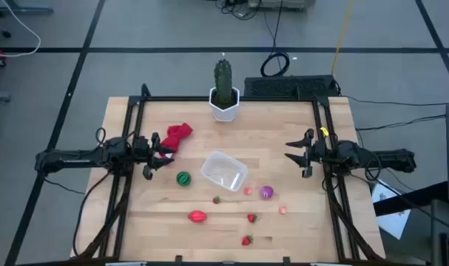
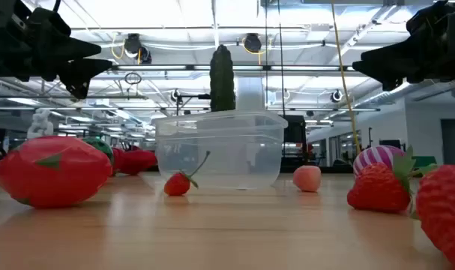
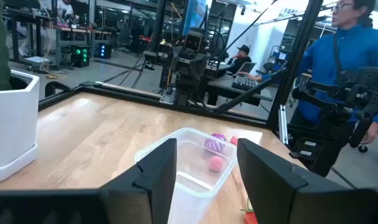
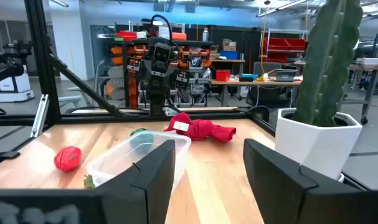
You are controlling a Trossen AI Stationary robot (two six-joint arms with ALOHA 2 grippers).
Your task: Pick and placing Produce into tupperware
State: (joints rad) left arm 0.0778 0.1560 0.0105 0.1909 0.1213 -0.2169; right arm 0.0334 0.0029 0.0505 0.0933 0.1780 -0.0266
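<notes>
Between the two tools, near the middle of the worktop [image 1: 298, 214], sits one clear tupperware tub [image 1: 224, 171], nothing resting inside it in the high view. The left tool [image 1: 152, 155] hangs at the worktop's left side with its fingers spread and nothing between them; the right tool [image 1: 296, 154] hangs at the right side, likewise spread and bare. Just off the left tool's tips lies one red cloth [image 1: 177, 135], and a little further toward the tub one green striped ball [image 1: 183, 178]. Nearer the right tool than the left are one purple striped ball [image 1: 266, 193] and two pink bits [image 1: 248, 191] [image 1: 283, 210]. On the front half of the worktop, apart from both tools, lie one red oval [image 1: 198, 216] and three small strawberries [image 1: 217, 199] [image 1: 251, 217] [image 1: 247, 239]. One cactus in a white pot [image 1: 224, 103] stands at the back edge. Only the high view gives this full count. The low view shows both tools raised well above the worktop. The left wrist view looks through the tub wall to the purple ball and a pink bit behind it, and shows a person in a blue jacket [image 3: 344, 59] beyond the frame. The right wrist view shows a white tag on the cloth.
</notes>
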